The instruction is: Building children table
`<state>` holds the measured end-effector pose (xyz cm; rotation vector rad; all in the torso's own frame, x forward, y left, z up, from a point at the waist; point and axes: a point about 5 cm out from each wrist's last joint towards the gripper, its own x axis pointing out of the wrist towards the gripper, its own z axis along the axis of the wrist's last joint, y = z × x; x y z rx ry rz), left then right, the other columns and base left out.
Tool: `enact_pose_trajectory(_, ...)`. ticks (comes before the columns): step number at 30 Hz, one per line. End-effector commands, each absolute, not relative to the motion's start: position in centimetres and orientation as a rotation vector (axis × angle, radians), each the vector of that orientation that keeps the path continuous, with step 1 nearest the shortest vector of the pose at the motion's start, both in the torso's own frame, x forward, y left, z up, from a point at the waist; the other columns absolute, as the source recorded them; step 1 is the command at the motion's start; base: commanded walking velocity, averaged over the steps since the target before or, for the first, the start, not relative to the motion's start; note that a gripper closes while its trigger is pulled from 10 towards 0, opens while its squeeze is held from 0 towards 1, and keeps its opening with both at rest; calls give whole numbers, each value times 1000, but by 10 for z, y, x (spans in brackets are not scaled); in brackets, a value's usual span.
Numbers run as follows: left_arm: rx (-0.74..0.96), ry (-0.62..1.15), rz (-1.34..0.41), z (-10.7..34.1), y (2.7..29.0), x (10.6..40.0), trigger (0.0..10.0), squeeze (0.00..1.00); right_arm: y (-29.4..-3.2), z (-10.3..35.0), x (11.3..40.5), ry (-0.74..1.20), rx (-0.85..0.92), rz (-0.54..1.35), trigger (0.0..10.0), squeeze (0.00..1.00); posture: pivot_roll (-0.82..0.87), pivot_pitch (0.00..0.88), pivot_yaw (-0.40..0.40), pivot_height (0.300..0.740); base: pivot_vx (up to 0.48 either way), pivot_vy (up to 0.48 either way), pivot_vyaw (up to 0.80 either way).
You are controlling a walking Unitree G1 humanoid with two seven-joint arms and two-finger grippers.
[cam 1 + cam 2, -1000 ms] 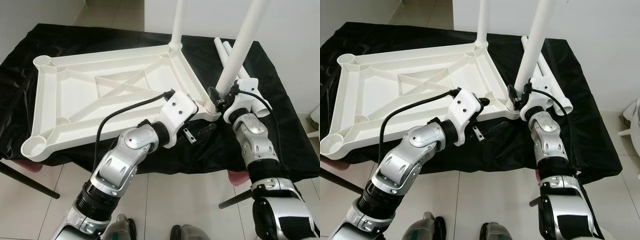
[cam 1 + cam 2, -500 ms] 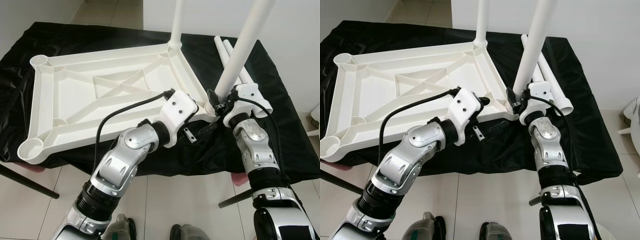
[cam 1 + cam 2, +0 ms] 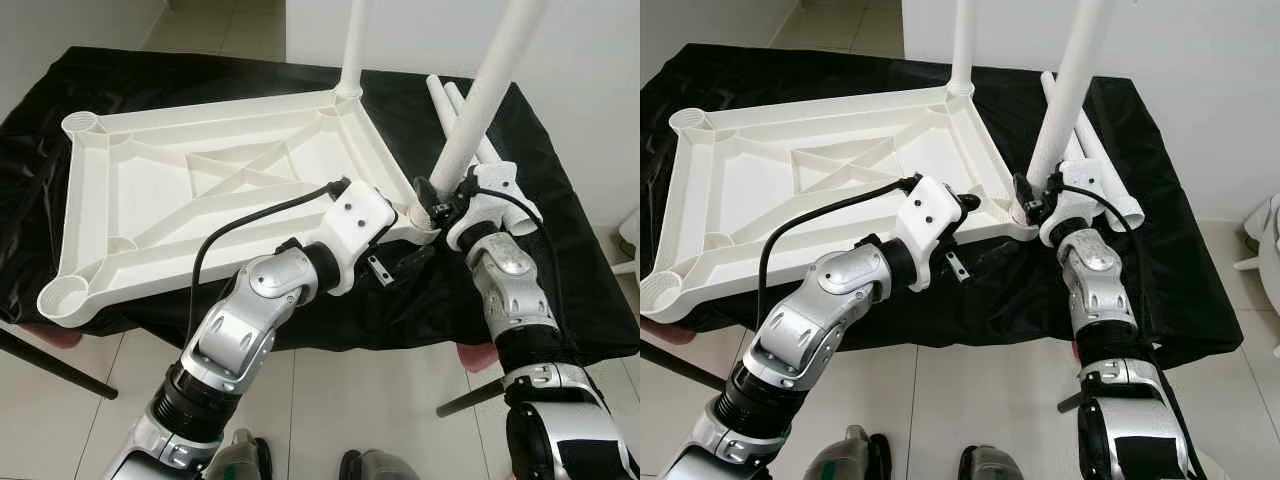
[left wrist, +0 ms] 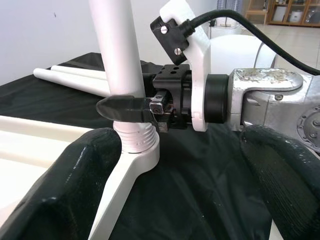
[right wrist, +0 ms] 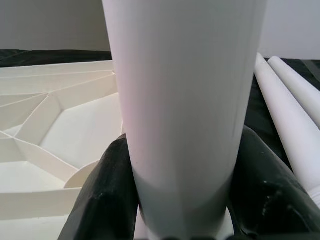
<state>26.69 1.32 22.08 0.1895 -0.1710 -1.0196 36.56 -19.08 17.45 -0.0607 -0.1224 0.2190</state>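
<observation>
A white plastic tabletop [image 3: 200, 170] lies upside down on a black cloth. One white leg [image 3: 352, 45] stands in its far right corner. A second leg [image 3: 485, 90] leans slightly in the near right corner socket [image 4: 132, 145], and my right gripper [image 3: 435, 200] is shut on its lower end. In the right wrist view black fingers [image 5: 107, 195] clamp both sides of that leg [image 5: 182, 100]. My left gripper [image 3: 400, 265] hovers open just in front of that corner over the cloth, with its fingers [image 4: 75, 185] spread wide and holding nothing.
Two loose white legs [image 3: 1105, 180] lie on the cloth behind my right wrist. The cloth [image 3: 590, 290] hangs over the table's front edge. Dark support legs [image 3: 50, 365] angle out below onto the tiled floor. A white object [image 3: 630, 235] sits at the far right.
The view sways slightly. My right gripper keeps its hold on the leaning leg, whose tilt barely differs. The left gripper stays open in the same place.
</observation>
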Motion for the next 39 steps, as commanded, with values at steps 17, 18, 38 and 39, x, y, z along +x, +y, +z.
enact_pose_trajectory(17,181,-182,-1023,225,14,264,10000,0,-198,117,352,114,28,167,10000,0,34,134,3,740,0,0,0)
enact_pose_trajectory(18,181,-181,-1023,225,14,264,10000,0,-198,116,352,112,26,169,10000,0,33,134,3,740,0,0,0)
enact_pose_trajectory(38,178,-187,-1028,226,14,264,10000,0,-185,124,348,33,13,161,10000,0,35,131,-1,740,0,0,0)
enact_pose_trajectory(39,178,-187,-1028,226,14,264,10000,0,-185,124,348,33,13,161,10000,0,35,131,-1,740,0,0,0)
